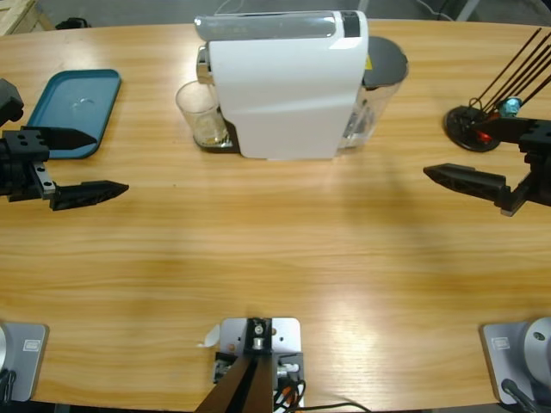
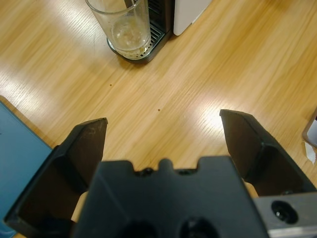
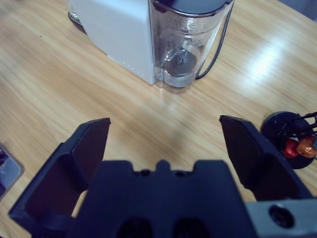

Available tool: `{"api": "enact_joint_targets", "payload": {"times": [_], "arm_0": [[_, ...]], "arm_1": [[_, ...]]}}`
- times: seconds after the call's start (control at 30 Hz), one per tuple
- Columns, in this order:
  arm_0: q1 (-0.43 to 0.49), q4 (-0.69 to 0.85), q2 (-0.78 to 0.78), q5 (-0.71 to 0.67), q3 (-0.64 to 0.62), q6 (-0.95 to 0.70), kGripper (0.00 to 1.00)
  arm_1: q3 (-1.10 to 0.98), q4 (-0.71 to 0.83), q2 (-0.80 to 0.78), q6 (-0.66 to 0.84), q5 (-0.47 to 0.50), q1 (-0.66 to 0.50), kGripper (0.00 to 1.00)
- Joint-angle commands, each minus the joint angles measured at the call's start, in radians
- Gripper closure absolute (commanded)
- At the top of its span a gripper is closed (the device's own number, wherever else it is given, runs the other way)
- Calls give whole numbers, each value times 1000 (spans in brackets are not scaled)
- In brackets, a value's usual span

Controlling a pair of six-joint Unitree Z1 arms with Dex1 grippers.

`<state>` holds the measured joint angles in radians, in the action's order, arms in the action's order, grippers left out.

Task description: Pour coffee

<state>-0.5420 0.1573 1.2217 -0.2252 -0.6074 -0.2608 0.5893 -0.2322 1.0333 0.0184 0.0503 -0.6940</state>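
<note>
Black wedge fingers point(image 2: 89, 144) wide; clear cylindrical glass point(image 2: 120, 25).

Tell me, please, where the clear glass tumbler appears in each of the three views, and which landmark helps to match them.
High view: the glass tumbler stands upper left of centre, on the drip tray at the white coffee machine's left end.
Left wrist view: top edge, left of centre, on the same tray.
Right wrist view: not in it.
Shared landmark: the white coffee machine, visible in all three.
</note>
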Motion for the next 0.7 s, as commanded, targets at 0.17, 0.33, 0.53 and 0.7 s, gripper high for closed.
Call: {"api": "enact_joint_targets", "payload": {"times": [0.17, 0.33, 0.53, 0.7], "arm_0": [[-9, -10, 28, 15, 32, 12, 9], [-9, -10, 18, 17, 37, 12, 9], [-9, -8, 7, 15, 44, 15, 9], [-10, -9, 14, 15, 44, 17, 9]], "arm_1": [[-34, 12, -17, -3, -33, -13, 0], [-35, 26, 17, -3, -55, -13, 0], [-42, 38, 6, -2, -63, -13, 0], [-46, 51, 32, -2, -52, -13, 0]]}}
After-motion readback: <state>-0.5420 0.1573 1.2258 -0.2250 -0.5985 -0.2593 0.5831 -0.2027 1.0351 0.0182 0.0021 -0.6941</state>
